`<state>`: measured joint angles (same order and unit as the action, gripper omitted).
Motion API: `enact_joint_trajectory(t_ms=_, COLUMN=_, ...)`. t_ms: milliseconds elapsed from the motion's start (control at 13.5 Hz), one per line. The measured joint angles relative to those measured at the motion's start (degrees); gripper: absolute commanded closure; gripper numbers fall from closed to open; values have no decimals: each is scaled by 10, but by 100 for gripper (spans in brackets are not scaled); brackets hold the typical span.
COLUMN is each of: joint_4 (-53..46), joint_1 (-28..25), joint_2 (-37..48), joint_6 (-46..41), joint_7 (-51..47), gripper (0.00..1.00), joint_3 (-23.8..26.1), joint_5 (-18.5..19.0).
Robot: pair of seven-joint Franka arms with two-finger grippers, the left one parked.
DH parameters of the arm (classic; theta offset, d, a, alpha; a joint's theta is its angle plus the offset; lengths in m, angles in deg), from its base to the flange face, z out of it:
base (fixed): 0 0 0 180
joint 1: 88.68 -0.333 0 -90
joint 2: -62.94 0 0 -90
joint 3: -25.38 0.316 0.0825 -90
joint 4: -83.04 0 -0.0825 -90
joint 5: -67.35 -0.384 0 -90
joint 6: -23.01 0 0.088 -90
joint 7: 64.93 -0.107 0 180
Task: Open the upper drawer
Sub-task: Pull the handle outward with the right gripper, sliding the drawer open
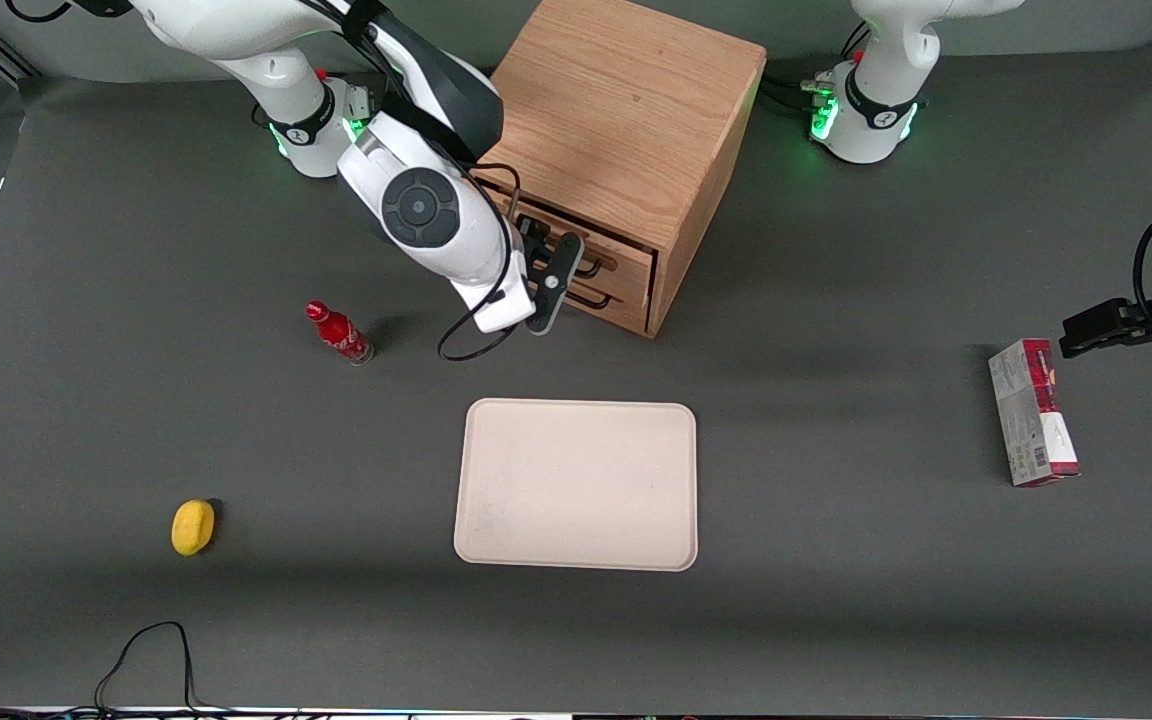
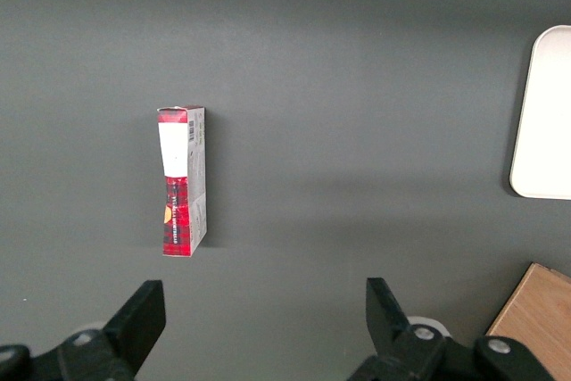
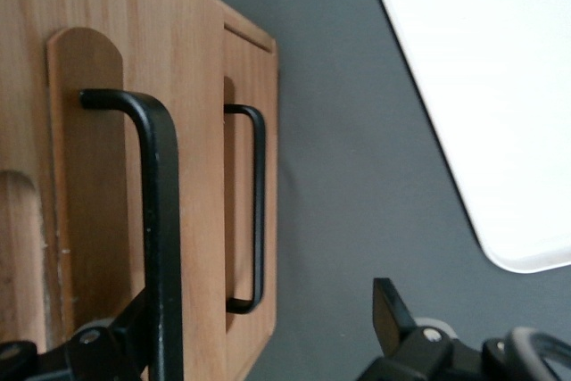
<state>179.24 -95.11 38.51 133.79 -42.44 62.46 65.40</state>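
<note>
1. Upper drawer [image 1: 596,252]: topmost front of wooden cabinet [image 1: 626,130], farther from camera than tray [image 1: 576,485]; appeared pulled slightly proud of lower drawer [image 3: 248,211].
2. Gripper [image 1: 564,262]: at upper handle [image 3: 161,238], fingers spread wide, one fingertip [image 3: 388,305] clear, nothing clamped.
3. Advised: centre bar between fingers, close firmly, pull straight outward, level.

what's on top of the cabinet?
Nothing shows on the visible part of the cabinet top; the arm covers one corner. The gripper is at the upper drawer handle, jaws open.
</note>
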Motion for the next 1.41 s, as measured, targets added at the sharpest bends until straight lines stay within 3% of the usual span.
enact_joint_trajectory(t_ms=889, joint_4=-165, joint_1=13, joint_2=-102, joint_6=4, joint_7=94, gripper=0, joint_3=-120, joint_5=16)
enact_joint_trajectory(t_ms=1259, joint_4=-199, joint_1=14, joint_2=-109, joint_6=4, joint_7=98, gripper=0, joint_3=-135, joint_5=17)
enact_joint_trajectory(t_ms=1407, joint_4=-213, joint_1=14, joint_2=-108, joint_6=1, joint_7=98, gripper=0, joint_3=-137, joint_5=41)
